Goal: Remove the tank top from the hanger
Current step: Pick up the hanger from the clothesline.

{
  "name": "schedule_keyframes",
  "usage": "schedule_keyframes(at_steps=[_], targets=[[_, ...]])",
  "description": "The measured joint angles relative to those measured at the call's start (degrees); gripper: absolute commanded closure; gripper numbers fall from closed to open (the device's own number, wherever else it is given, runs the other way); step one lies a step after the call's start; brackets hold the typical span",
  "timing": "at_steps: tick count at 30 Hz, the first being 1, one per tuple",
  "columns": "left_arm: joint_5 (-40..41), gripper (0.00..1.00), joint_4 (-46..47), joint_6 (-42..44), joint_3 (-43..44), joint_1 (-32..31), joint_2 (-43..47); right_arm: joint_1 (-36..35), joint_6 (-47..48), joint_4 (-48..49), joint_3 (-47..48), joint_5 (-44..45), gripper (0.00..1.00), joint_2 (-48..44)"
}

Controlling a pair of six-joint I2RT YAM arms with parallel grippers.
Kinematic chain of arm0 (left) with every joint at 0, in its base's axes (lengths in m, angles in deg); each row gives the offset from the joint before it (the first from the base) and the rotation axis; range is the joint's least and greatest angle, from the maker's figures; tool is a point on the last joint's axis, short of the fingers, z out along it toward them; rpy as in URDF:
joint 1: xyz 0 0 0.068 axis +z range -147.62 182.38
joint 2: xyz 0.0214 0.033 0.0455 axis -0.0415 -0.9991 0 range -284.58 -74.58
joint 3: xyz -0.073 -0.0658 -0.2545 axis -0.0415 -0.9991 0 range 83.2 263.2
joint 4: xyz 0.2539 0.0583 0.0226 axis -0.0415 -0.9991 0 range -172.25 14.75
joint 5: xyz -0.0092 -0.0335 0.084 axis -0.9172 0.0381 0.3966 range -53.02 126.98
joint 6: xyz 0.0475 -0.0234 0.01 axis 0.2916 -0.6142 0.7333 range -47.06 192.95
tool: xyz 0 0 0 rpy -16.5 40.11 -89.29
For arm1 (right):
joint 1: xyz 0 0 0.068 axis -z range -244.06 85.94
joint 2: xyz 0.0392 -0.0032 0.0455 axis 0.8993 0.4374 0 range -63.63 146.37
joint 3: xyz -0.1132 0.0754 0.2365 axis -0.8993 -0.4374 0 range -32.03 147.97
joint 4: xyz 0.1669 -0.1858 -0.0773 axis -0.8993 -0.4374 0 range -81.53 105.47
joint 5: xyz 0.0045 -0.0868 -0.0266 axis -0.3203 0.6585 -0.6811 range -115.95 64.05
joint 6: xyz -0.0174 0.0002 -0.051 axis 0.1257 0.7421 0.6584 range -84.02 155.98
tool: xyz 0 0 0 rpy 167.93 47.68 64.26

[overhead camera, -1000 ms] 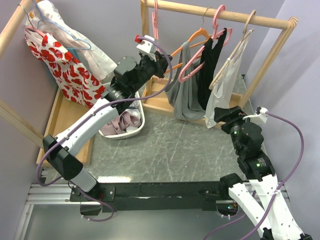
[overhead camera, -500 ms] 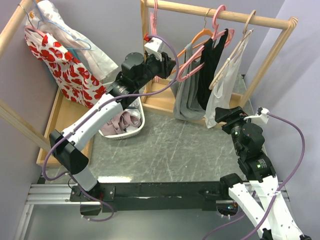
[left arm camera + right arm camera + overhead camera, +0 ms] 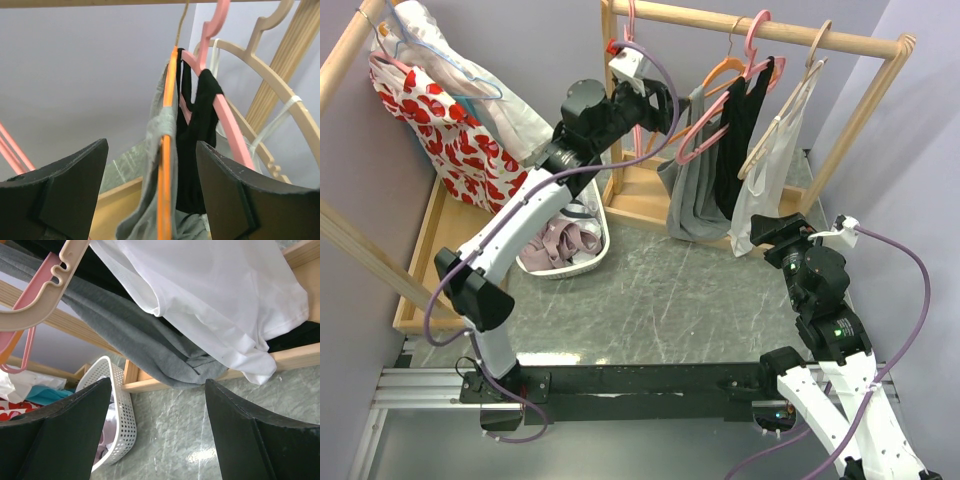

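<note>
White perforated basket [image 3: 119, 410] of crumpled laundry, red floral garment [image 3: 445, 135] hanging far left, grey marbled tabletop [image 3: 660, 300]

Soft, even, bright light falls from overhead, leaving only faint shadows. The overhead view is sharp; the counter [image 3: 650, 290] shows a pale sheen by its near edge. In the wrist views the dark fingers [image 3: 60, 195] of the left tool [image 3: 151, 146] blur close to the lens, and the white garment [image 3: 220, 295] nearly washes out.
</note>
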Motion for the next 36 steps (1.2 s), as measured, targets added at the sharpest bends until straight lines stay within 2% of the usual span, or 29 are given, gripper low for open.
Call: schedule_keyframes(at_steps=[7,18,24,26,30,33,34,36], targets=[[-4.9,0.24,-0.3,-0.7,7.1,1.4,-6.3,0.3,0.0,0.0,0.0,0.0,0.17,0.0],[-10.2,0.24,-0.5,-2.1,10.6,1.4,-10.5,0.7,0.4,0.0,0.0,-0.1,0.17,0.1],[-10.8,0.33,-0.5,-3.7,17.7,1.4,-15.3,0.9,0.6,0.0,0.0,-0.3,0.17,0.2],[-10.9,0.42,-0.3,-4.2,20.3,1.4,-17.2,1.0,0.9,-0.1,0.0,-0.3,0.17,0.4],[-10.8,0.46,-0.8,-4.8,20.6,1.3,-18.4,1.1,1.3,-0.3,0.0,-0.3,0.17,0.7],[-10.6,0.56,-1.4,-4.7,20.6,1.1,-18.6,1.3,1.4,-0.4,0.0,-0.3,0.17,0.8],[-10.5,0.63,-1.6,-4.5,20.5,1.0,-18.6,1.3,1.4,-0.4,0.0,-0.3,0.17,0.8],[-10.2,0.64,-1.6,-4.5,20.3,0.8,-18.6,1.3,1.4,-0.4,0.0,-0.5,0.17,0.9]])
